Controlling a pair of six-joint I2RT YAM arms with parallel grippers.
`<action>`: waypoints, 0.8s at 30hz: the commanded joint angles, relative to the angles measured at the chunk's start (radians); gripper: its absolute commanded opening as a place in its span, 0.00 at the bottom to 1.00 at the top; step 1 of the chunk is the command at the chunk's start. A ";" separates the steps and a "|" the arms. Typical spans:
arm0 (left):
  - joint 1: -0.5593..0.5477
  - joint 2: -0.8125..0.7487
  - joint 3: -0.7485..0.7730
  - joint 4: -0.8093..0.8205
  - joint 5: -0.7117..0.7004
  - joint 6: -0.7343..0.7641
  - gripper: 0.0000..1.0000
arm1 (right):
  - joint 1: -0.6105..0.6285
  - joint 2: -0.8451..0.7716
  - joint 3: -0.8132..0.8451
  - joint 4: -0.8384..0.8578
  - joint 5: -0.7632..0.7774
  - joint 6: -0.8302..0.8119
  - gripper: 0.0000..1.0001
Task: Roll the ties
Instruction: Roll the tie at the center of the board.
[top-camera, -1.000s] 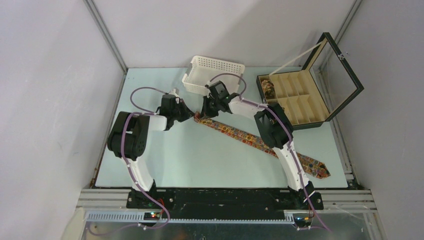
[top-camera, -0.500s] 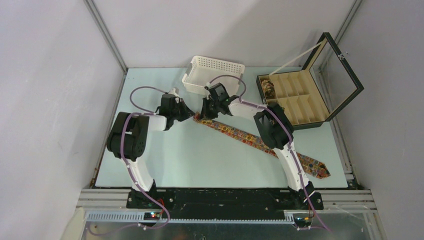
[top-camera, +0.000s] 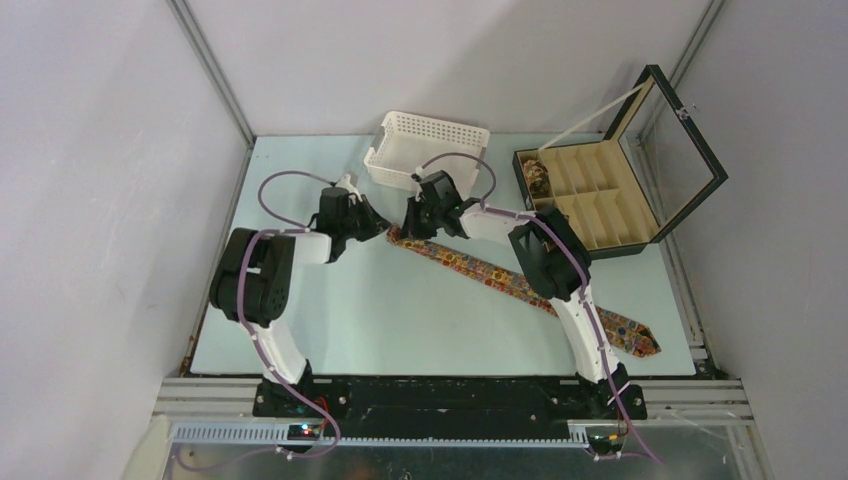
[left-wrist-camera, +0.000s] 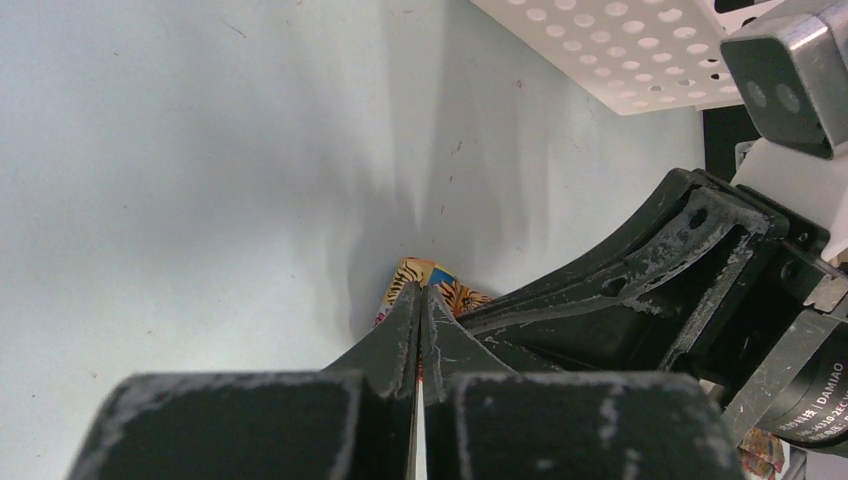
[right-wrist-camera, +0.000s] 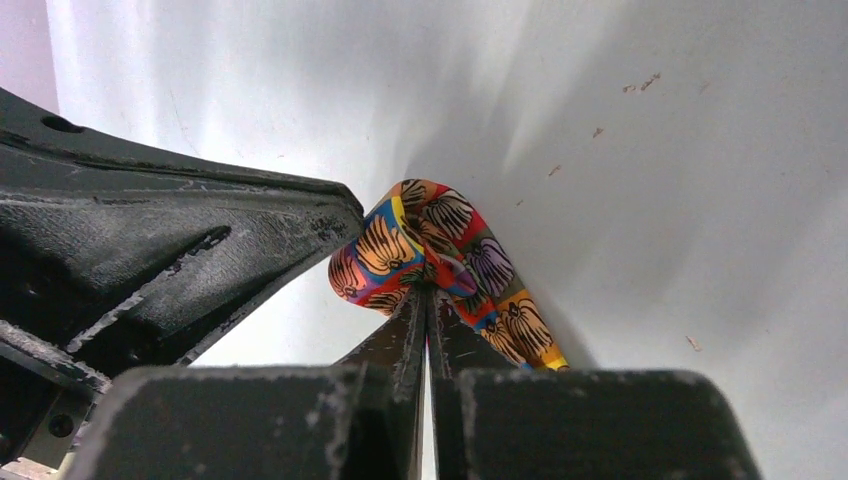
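On the table (top-camera: 330, 310), the right gripper (right-wrist-camera: 428, 296) is clamped on the folded narrow end of the tie (right-wrist-camera: 425, 235) — the left gripper (left-wrist-camera: 420, 297), jaws closed, sits just beside that end. The tie runs flat toward 4 o'clock; a basket (top-camera: 437, 137) stands at 12 o'clock.

From above, your left hand (top-camera: 384, 229) and right hand (top-camera: 403, 230) cover the narrow end of the tie (top-camera: 470, 265), and the right arm (top-camera: 548, 262) hides a stretch mid-tie. Left wrist view: only a scrap of tie shows past the right hand; basket (left-wrist-camera: 620, 50) cut off at the top edge. Coil (top-camera: 536, 177) in the box (top-camera: 618, 247) too small to read.
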 joint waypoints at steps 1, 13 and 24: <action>-0.006 -0.030 -0.018 0.040 0.035 0.027 0.00 | 0.005 -0.035 -0.041 0.109 0.049 -0.001 0.04; -0.011 -0.034 -0.024 0.026 0.023 0.040 0.00 | 0.001 -0.139 -0.142 0.189 0.057 -0.091 0.21; -0.009 -0.041 -0.007 0.012 0.022 0.042 0.00 | -0.011 -0.218 -0.050 -0.055 0.003 -0.448 0.74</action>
